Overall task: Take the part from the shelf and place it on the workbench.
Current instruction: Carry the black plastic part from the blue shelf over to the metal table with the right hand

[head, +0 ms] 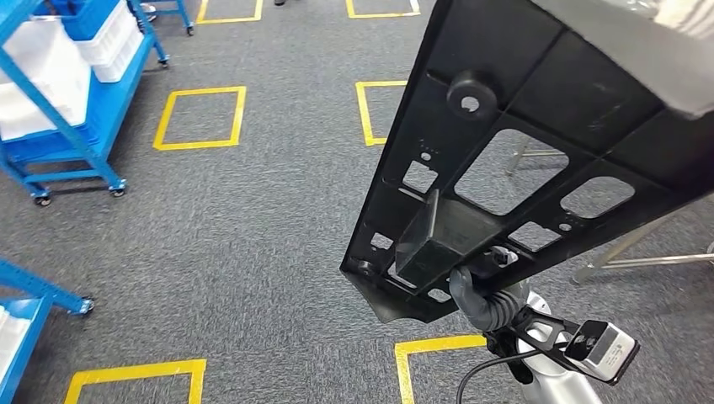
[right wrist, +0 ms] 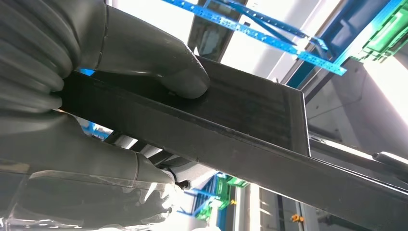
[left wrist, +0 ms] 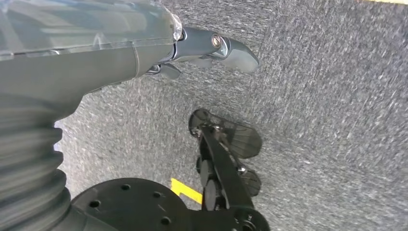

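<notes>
Right hand (right wrist: 96,96) grips the black part (head: 505,168) at its near end, thumb pressed on the flat face, fingers wrapped under. The part's long axis runs up and away from the hand, high over the grey carpet floor (head: 253,252). Left hand (left wrist: 211,50) hangs over the floor holding nothing, fingers together. Blue shelf cart (head: 76,126) sits well off left. No worktop clearly identifiable; metal legs (head: 623,252) just right of the part may belong to one. Floor ahead looks open.

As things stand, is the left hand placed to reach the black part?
Probably not: the left hand hangs over the carpet, holding nothing, while the right hand grips the black part held up in front.
</notes>
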`<action>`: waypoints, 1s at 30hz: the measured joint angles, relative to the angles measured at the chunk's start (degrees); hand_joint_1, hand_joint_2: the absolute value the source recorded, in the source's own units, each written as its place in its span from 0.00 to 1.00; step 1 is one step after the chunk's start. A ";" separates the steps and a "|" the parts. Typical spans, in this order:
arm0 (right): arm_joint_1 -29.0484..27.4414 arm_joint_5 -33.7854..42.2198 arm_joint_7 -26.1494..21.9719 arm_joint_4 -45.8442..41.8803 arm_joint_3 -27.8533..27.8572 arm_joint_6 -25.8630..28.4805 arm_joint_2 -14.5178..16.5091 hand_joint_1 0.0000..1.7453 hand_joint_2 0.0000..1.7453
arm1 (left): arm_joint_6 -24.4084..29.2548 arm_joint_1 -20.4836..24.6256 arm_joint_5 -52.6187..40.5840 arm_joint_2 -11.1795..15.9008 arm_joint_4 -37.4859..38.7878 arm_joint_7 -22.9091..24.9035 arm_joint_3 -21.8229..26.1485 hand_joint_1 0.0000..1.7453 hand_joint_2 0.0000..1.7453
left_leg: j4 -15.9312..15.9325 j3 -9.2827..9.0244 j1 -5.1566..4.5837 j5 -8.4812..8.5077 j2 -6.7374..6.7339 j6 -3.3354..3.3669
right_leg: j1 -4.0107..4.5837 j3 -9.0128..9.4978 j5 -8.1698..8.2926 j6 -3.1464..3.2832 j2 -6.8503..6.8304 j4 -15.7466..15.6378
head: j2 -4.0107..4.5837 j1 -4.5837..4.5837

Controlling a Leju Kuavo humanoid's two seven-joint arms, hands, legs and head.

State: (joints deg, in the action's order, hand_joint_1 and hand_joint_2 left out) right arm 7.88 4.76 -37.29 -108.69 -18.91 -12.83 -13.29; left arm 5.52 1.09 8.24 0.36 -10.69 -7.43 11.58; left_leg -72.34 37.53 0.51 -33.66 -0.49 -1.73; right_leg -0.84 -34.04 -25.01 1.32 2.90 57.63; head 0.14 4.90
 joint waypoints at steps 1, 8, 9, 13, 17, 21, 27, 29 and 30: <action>-0.01 -0.01 0.00 0.00 -0.03 -0.03 0.00 1.00 1.00 | 0.08 -0.04 0.02 0.01 0.00 0.04 0.00 0.00 1.00 | 3.32 -1.45 0.18 2.18 0.42 -0.01 | -0.04 0.00 -0.02 -0.15 0.82 0.17 | 0.00 0.01; -0.13 -0.04 0.00 0.01 -0.14 -0.05 0.05 1.00 1.00 | 0.07 0.18 0.19 -0.05 0.02 -0.02 0.01 0.00 1.00 | 14.52 -6.32 0.44 6.46 2.94 1.82 | -0.29 -1.27 0.33 -2.63 4.11 0.85 | 0.01 -0.01; -0.07 -0.05 0.00 0.02 -0.15 -0.06 0.09 1.00 1.00 | 0.03 0.23 0.21 -0.08 0.02 -0.08 0.01 0.00 1.00 | 14.77 -6.36 0.51 6.70 2.20 2.26 | -0.23 -1.78 -0.31 -2.84 2.97 1.79 | 0.00 -0.01; -0.01 -0.23 0.00 0.12 -0.35 -0.11 0.24 1.00 1.00 | 0.03 -0.24 0.41 -0.09 0.02 -0.16 0.04 0.00 1.00 | 15.07 -6.12 0.21 6.92 -0.71 3.08 | -0.05 -7.69 -6.74 -3.20 -2.16 14.63 | 0.01 -0.01; -0.19 0.36 0.00 0.15 -0.75 -0.49 0.26 1.00 1.00 | 0.20 -0.28 0.83 -0.14 0.02 -0.13 0.09 0.00 1.00 | 15.05 -6.24 -0.21 6.76 -3.49 3.02 | 0.21 -4.31 -3.30 -2.51 -4.06 9.76 | 0.01 -0.01; 1.01 1.60 0.08 0.38 -1.13 -0.52 0.26 1.00 1.00 | 0.47 -0.11 1.33 -0.23 0.02 -0.43 0.20 0.00 1.00 | 14.91 -6.51 -0.91 6.30 -5.84 2.14 | 1.39 0.30 -1.22 -1.04 -7.23 0.62 | 0.01 -0.01; 8.54 5.82 1.44 3.49 -1.32 -1.50 -0.01 1.00 1.00 | 0.66 0.32 2.39 -0.34 0.00 -2.28 0.85 0.00 1.00 | 5.12 -2.28 -0.40 0.40 -0.93 0.54 | 0.54 -0.11 -0.11 0.37 -2.93 -0.07 | 0.01 0.01; 10.18 6.51 1.67 5.06 -1.36 -1.97 -0.02 1.00 1.00 | 0.98 0.29 2.67 -0.43 0.00 -2.41 1.26 0.00 1.00 | -1.06 0.76 -0.29 -1.55 -0.12 0.31 | 0.57 -0.17 -0.06 0.43 -1.52 0.00 | 0.01 0.00; 10.69 6.69 1.70 5.76 -1.39 -2.20 -0.03 1.00 1.00 | 1.15 0.27 2.76 -0.49 0.00 -2.41 1.45 0.00 1.00 | -1.46 1.08 -0.25 -0.90 -0.02 0.25 | 0.56 -0.17 -0.04 0.39 -0.76 0.08 | 0.00 0.00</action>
State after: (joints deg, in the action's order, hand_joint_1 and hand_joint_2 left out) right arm 18.57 11.45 -35.58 -102.93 -20.29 -15.03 -13.32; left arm 6.68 1.36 11.00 -0.13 -10.69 -9.84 13.03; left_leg -73.80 38.61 0.27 -34.56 -0.51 -1.48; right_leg -0.29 -34.21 -25.05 1.71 2.14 57.71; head 0.15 4.90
